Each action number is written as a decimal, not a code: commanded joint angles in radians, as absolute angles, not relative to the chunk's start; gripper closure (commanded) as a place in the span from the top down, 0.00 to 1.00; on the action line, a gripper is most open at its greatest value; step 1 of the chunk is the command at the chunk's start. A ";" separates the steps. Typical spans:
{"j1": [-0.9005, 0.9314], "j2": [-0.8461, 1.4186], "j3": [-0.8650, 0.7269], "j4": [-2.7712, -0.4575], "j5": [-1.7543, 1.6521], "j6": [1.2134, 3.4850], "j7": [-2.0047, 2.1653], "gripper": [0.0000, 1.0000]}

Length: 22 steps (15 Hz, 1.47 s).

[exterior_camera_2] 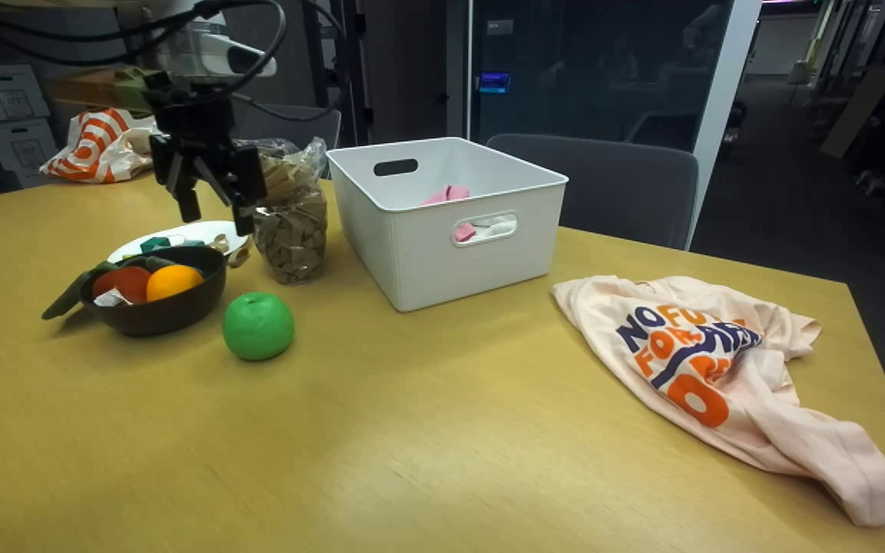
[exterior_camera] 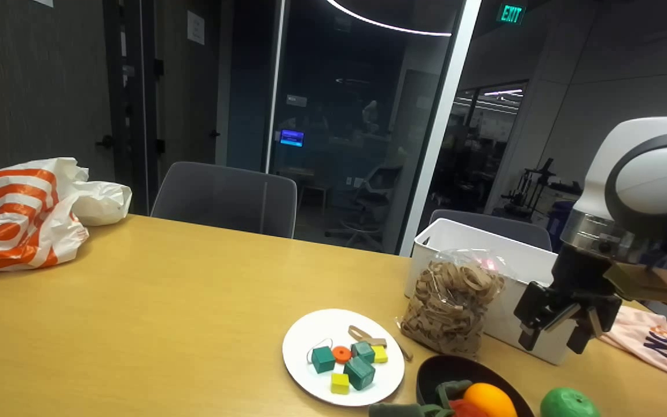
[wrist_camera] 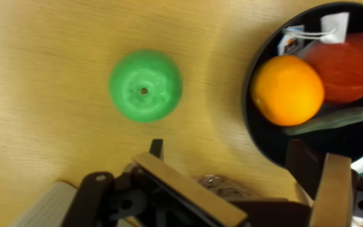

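My gripper (exterior_camera: pixel 552 341) is open and empty, held above the table near the bag and bowl. Its spread fingers also show in an exterior view (exterior_camera_2: pixel 217 221) and in the wrist view (wrist_camera: pixel 228 147). A green round fruit (exterior_camera_2: pixel 258 326) stands on the table beside the bowl; the wrist view shows it (wrist_camera: pixel 145 85) beyond the left fingertip. A black bowl (exterior_camera_2: pixel 162 316) holds an orange (wrist_camera: pixel 288 91), a red fruit (wrist_camera: pixel 345 67) with a white tag, and a green stem-like piece (wrist_camera: pixel 329 121). In the wrist view the right finger overlaps the bowl's edge (wrist_camera: pixel 247 94).
A clear bag of brown strips (exterior_camera: pixel 452 307) stands against a white bin (exterior_camera_2: pixel 473 261) with pink and white items inside. A white plate (exterior_camera: pixel 304 347) bears green and yellow blocks and an orange ring. A pink shirt (exterior_camera_2: pixel 688 369) and a Target bag (exterior_camera: pixel 15 220) lie on the table.
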<state>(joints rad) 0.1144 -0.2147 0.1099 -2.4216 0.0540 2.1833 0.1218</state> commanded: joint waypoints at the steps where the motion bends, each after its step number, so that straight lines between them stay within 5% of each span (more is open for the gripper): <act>1: 0.185 -0.273 0.157 -2.464 0.103 2.181 0.031 1.00; 22: 0.245 0.006 0.261 -2.406 0.018 2.291 0.088 1.00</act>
<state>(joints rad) 0.2361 -0.0097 0.2603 -2.4306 0.0274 2.2835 0.0776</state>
